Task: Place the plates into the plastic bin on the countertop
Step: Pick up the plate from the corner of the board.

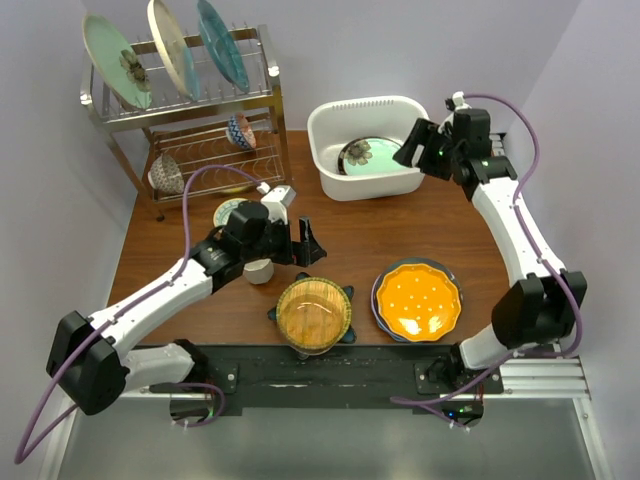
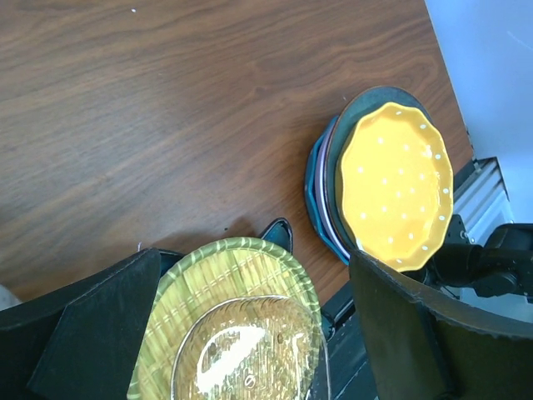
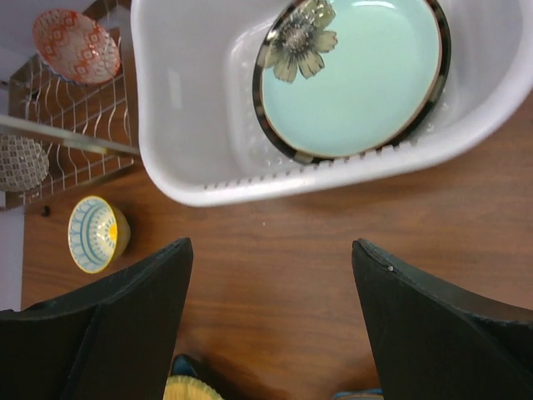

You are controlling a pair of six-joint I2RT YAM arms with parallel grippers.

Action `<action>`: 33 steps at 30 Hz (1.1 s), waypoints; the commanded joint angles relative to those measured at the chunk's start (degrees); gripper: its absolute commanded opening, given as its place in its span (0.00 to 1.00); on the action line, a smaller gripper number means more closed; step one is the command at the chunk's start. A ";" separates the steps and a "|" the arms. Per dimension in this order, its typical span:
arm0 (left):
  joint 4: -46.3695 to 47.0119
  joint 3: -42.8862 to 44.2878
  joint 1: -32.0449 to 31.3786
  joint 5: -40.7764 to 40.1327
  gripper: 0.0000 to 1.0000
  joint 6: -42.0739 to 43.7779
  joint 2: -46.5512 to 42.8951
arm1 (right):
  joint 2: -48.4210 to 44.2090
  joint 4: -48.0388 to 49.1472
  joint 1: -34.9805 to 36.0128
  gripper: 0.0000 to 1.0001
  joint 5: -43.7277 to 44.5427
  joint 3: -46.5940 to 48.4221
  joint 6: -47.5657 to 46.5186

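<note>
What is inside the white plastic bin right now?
A mint flower plate lies flat in the plastic bin, ringed by a dark striped rim that may belong to a second plate beneath. Anything under it is covered.

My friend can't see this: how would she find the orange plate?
Start at the near right of the wooden countertop. A stack of plates lies there; the orange plate tops it. Only it has white dots and a scalloped rim.
</note>
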 commanded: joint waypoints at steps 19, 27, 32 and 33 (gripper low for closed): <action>18.57 2.31 -12.72 2.91 0.99 -8.93 17.19 | -30.65 -0.87 0.36 0.80 5.80 -35.79 1.01; 20.87 4.95 -13.87 4.84 0.96 -9.73 21.06 | -33.81 -1.31 0.27 0.80 5.98 -39.40 1.44; 20.87 6.18 -15.01 5.02 0.83 -9.73 22.64 | -35.13 -0.61 0.27 0.80 4.75 -41.60 2.67; 20.69 6.35 -15.45 5.02 0.82 -9.73 22.73 | -35.13 -0.34 0.27 0.80 4.31 -41.78 2.68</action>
